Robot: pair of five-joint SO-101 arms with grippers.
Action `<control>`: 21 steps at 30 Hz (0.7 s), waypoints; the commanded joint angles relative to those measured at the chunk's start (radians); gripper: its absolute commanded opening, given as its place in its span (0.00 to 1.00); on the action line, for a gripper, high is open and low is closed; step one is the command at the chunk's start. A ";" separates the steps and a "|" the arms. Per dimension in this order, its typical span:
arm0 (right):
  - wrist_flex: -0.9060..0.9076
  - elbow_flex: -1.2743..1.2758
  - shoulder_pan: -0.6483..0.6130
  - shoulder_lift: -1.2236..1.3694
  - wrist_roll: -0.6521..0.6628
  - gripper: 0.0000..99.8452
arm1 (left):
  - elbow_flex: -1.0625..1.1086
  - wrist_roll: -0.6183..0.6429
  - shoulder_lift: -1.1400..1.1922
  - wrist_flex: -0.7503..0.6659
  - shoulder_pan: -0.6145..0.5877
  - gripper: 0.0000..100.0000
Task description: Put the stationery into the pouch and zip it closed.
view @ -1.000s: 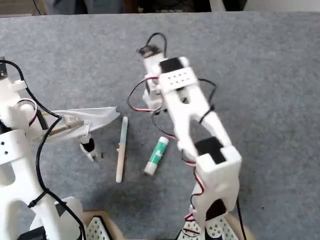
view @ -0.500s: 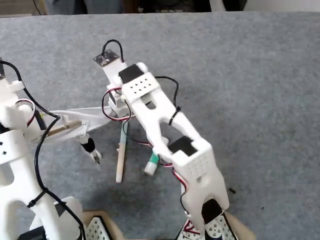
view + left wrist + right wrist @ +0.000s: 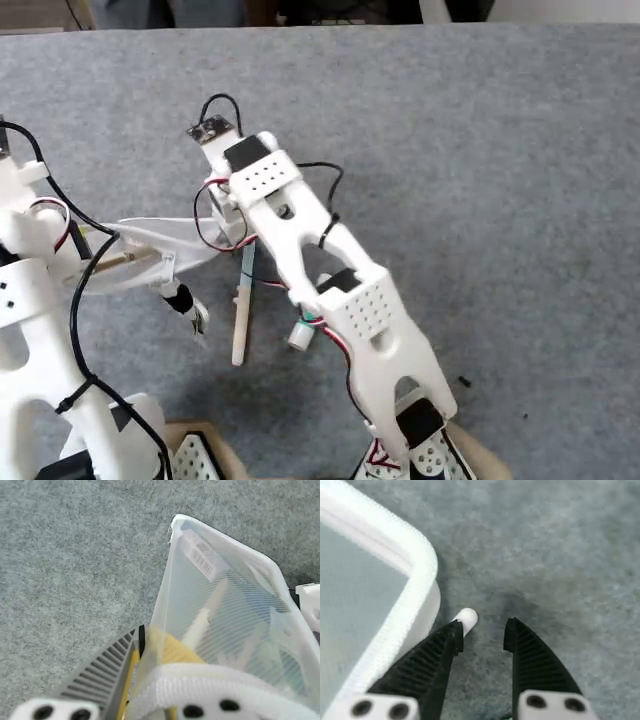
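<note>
The pouch (image 3: pixel 165 238) is held at one end by the left gripper (image 3: pixel 142 650), whose jaws are clamped on its edge. From there the mesh body is stretched out over the grey table (image 3: pixel 500 150). At the pouch's far end the right gripper (image 3: pixel 484 630) is set low over the table, its jaws parted narrowly with nothing between them. The rounded white tip of the pen (image 3: pixel 466 616) is seen just beside one jaw and close to the pouch's white rim. The pen lies outside the pouch, running away from that far end. The glue stick (image 3: pixel 300 335) lies just past the pen, on the side away from the pouch (partly covered by the right arm). Pale shapes are seen through the mesh, but whether they lie inside cannot be told.
</note>
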 commanded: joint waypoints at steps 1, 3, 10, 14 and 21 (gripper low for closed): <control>0.021 -0.097 -0.080 0.019 -0.032 0.16 | 0.094 0.000 0.075 0.008 -0.042 0.03; 0.044 -0.137 -0.083 0.038 -0.040 0.16 | 0.094 0.000 0.075 0.008 -0.042 0.03; 0.140 -0.263 -0.110 0.065 -0.040 0.16 | 0.094 0.000 0.075 0.008 -0.042 0.03; 0.152 -0.271 -0.144 0.065 -0.041 0.16 | 0.096 0.000 0.075 0.008 -0.042 0.03; 0.152 -0.268 -0.150 0.067 -0.075 0.16 | 0.101 0.000 0.084 0.006 -0.042 0.03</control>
